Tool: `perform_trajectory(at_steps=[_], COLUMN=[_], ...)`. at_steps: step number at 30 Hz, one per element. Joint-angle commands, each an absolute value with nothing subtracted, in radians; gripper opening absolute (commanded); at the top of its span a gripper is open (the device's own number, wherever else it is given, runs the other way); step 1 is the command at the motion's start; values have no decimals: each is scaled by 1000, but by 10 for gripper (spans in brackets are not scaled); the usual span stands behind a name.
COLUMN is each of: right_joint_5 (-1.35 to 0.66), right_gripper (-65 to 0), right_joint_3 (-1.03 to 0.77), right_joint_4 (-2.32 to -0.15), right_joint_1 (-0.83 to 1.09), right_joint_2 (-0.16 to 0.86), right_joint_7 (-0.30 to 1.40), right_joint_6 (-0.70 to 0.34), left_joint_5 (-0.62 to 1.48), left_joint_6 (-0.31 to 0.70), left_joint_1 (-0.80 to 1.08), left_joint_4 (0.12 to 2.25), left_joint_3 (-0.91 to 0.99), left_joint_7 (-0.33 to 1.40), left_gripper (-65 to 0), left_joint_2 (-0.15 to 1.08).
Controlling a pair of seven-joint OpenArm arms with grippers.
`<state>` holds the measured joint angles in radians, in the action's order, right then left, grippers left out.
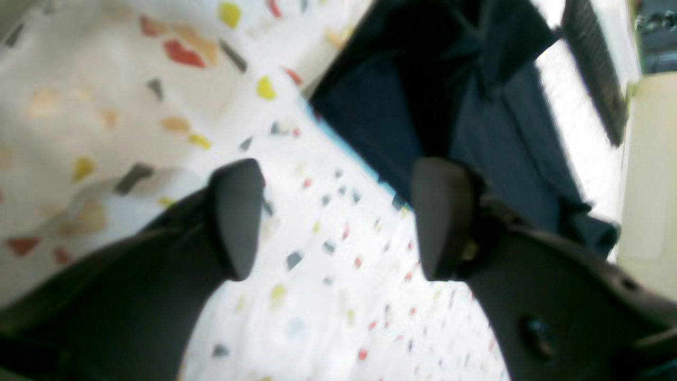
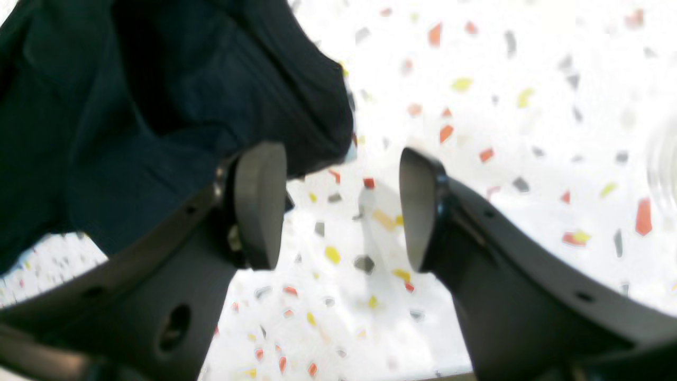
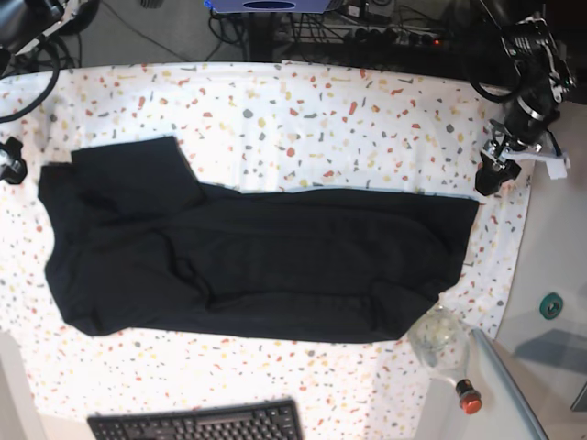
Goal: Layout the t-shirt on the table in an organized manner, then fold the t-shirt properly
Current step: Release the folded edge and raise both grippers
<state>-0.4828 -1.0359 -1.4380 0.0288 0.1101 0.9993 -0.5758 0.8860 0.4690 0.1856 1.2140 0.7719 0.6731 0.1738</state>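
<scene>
Both claws gape empty beside the spread shirt.

The left claw (image 1: 338,219) stands wide over bare speckled desk (image 1: 338,296), holding nothing, the shirt (image 1: 476,127) just beyond its far finger. The right claw (image 2: 344,206) is equally wide and empty, a shirt (image 2: 158,106) corner just behind one finger. From the base view, the black shirt (image 3: 257,257) lies flattened across the middle of the desk (image 3: 367,119), wrinkled, one sleeve up at the left. No label or writing can be read. A keyboard (image 3: 197,423) is cut off at the bottom edge; both wrist views are blurred.
</scene>
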Motion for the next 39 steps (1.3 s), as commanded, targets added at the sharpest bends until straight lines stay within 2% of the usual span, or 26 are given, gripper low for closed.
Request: perform_trajectory(at_steps=[1,4,11,22,27,30,35,39], right_joint_5=[-504,-504,-499,-498,-498,-498,-499,-498], right_gripper=[-320,-318,-321,-318,-323,-323,-323,-323], right_joint_3=[-1038,-1040,-1125,-1124,-1133,-1132,-1121,-1004], right_joint_4=[-1455,-1400,-1067,-951,-964,-1064,-1230,-1239], right_joint_1=[15,-16,-113,-117,-108,-47,47,71], right_joint_2=[124,124,150,151,147,142,65,51], right_joint_7=[980,975,918,840,837,840,923,868], right_joint_6=[-581,-582,-582,-582,-582,-582,-582,-582], left_joint_5=[891,871,871,868,868,868,868,868], left_joint_6=[476,478,479,479,479,479,479,479], left_joint_1=[188,179,160,163,160,168,170,170], left_joint_4=[1208,1150,1138,1136,1139,1141,1136,1142], left_joint_3=[762,702,673,676,676,682,682,682], left_joint_7=[619,549,547,547,547,547,547,547], left_gripper=[-268,-285,-285,-285,-285,-285,-285,-285], left_joint_2=[200,202,199,205,205,206,222,222])
